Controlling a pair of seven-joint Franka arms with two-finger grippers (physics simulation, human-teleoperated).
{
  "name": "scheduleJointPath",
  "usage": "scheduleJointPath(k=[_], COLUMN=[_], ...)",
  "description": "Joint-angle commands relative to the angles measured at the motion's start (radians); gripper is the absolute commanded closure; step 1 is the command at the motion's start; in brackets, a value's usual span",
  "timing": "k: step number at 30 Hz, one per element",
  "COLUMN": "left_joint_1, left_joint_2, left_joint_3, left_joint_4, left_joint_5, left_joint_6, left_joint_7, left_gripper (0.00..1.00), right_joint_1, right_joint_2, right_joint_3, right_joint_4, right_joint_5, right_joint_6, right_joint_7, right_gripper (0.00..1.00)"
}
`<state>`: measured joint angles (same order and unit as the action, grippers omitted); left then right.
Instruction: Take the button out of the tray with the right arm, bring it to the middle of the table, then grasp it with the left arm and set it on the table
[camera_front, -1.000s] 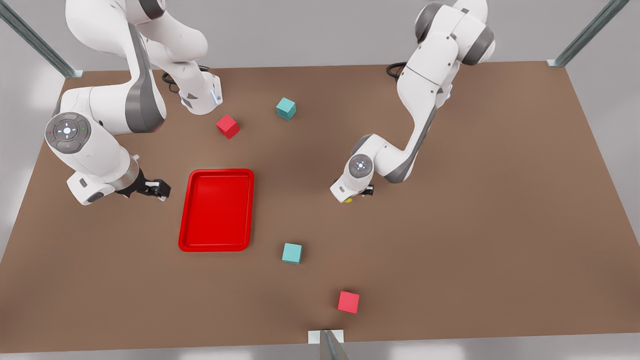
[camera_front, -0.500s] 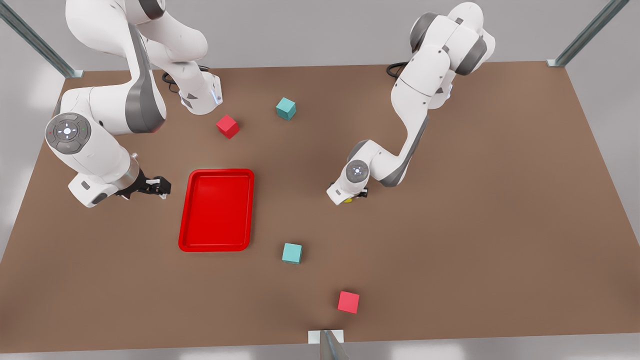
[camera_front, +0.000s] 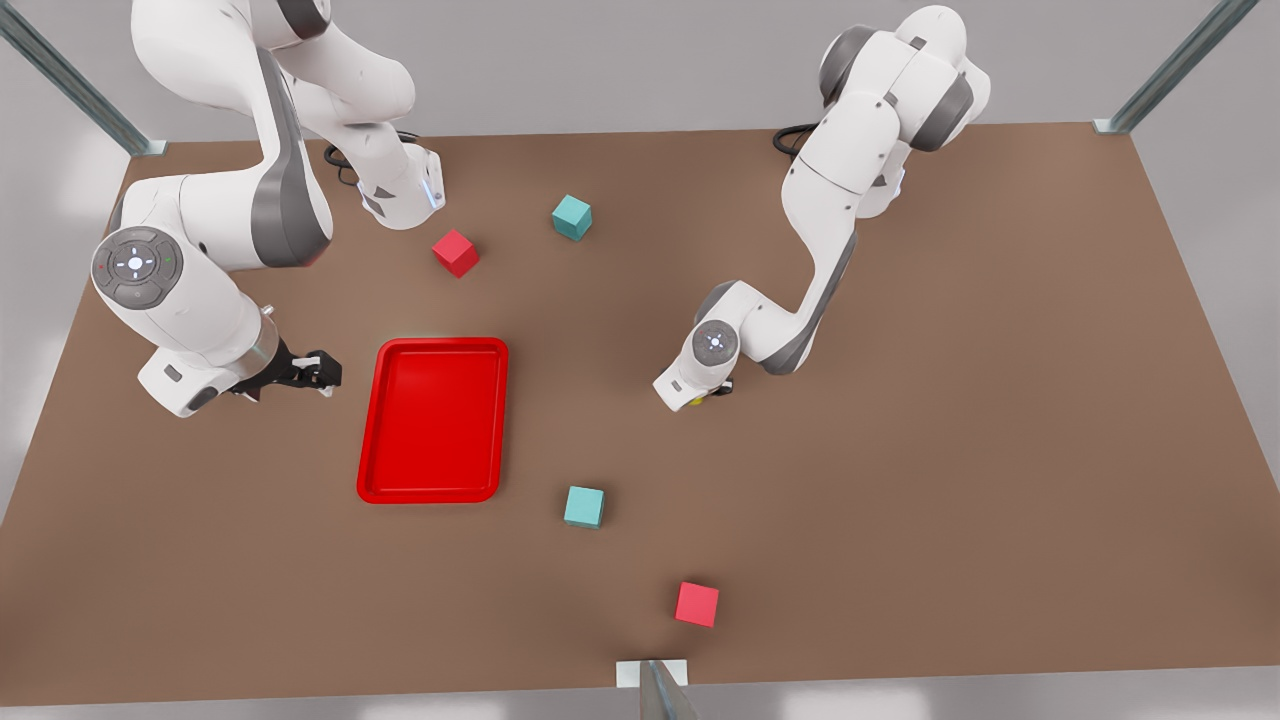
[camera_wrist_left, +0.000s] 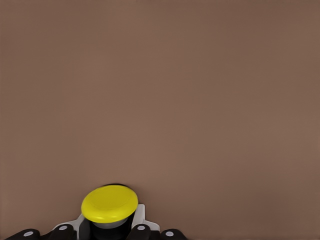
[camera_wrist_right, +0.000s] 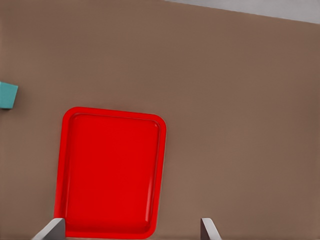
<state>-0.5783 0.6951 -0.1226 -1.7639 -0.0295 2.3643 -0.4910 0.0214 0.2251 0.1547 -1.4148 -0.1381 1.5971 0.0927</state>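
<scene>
Button (camera_wrist_left: 109, 204) sits between the left gripper's (camera_front: 706, 396) fingers, low over the table (camera_front: 1000, 400) near its middle, right of the tray (camera_front: 433, 420). Risk: letting go before it touches down, or tilted, could tip or roll it. Left arm is folded down, wrist low, clamped on the button. Right gripper (camera_front: 312, 373) waits just left of the tray, fingers spread, empty.

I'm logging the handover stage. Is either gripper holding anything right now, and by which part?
The left gripper holds the button by its dark body, below the yellow cap. The right gripper, beside the tray, is open and empty.
</scene>
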Motion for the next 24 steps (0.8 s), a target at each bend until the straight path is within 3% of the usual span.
scheduleJointPath(k=[1, 7, 10, 13, 20, 24], left_joint_1=[0.000, 0.001, 0.001, 0.001, 0.008, 0.006], left_joint_2=[-0.002, -0.014, -0.031, -0.046, -0.035, -0.014], left_joint_3=[0.000, 0.006, 0.063, 0.123, 0.186, 0.189], left_joint_4=[0.001, 0.040, 0.138, 0.241, 0.351, 0.348], left_joint_5=[-0.001, -0.001, 0.028, 0.200, 0.543, 0.761], left_joint_6=[-0.007, -0.065, -0.246, -0.421, -0.413, -0.640], left_joint_7=[-0.011, -0.014, -0.122, -0.396, -1.866, -2.236], left_gripper=[0.50, 0.50, 0.50, 0.50, 0.49, 0.50], right_joint_1=[0.000, 0.000, 0.000, 0.000, -0.001, -0.003], right_joint_2=[-0.001, -0.001, -0.001, -0.001, -0.003, -0.003], right_joint_3=[0.000, 0.000, 0.000, 0.000, 0.000, 0.000], right_joint_4=[0.000, 0.000, 0.000, 0.000, 0.000, 0.000], right_joint_5=[0.000, -0.002, -0.003, -0.003, 0.003, 0.003], right_joint_6=[0.000, 0.000, 0.000, 0.000, 0.000, 0.000], right_joint_7=[-0.038, -0.039, -0.039, -0.039, -0.037, -0.037], right_gripper=[0.00, 0.00, 0.00, 0.00, 0.00, 0.00])
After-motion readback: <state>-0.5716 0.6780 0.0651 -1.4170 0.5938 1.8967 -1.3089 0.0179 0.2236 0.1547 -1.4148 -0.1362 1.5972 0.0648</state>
